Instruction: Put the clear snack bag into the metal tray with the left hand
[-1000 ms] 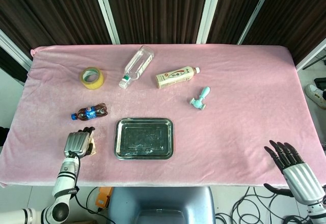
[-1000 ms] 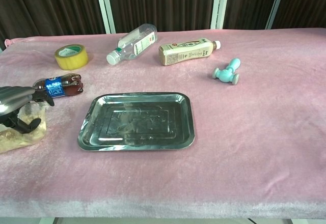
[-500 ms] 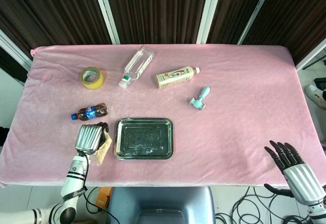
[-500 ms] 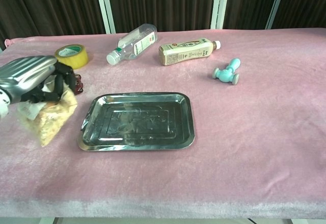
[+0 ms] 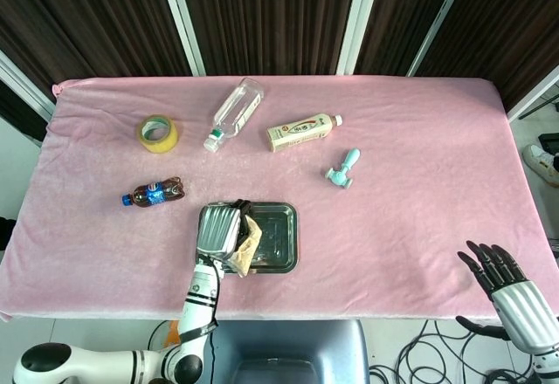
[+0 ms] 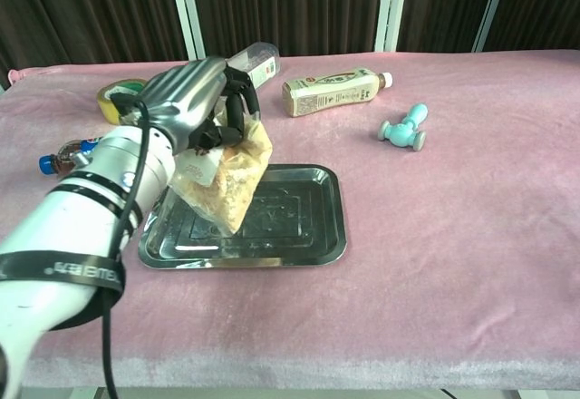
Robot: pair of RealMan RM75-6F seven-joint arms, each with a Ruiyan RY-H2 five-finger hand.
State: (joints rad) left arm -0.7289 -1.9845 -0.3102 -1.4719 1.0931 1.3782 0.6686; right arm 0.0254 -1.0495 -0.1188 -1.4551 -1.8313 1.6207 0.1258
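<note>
My left hand point(image 5: 220, 229) point(image 6: 193, 100) grips the top of the clear snack bag point(image 6: 228, 180) point(image 5: 245, 246), which is full of pale yellow snacks. The bag hangs in the air over the left half of the metal tray point(image 6: 299, 236) point(image 5: 278, 240). The tray lies flat near the table's front edge, with nothing lying in it. My right hand point(image 5: 511, 288) hovers open past the front right corner of the table, seen only in the head view.
A small cola bottle point(image 5: 154, 194) lies left of the tray. Further back are a yellow tape roll point(image 5: 158, 133), a clear water bottle point(image 5: 234, 113), a beige drink bottle point(image 5: 302, 131) and a teal massager point(image 5: 343, 169). Pink cloth point(image 5: 419, 192) covers the table.
My left hand lifted the snack bag off the cloth at the front left and carried it right, from beside the tray to above it. The right hand stayed put.
</note>
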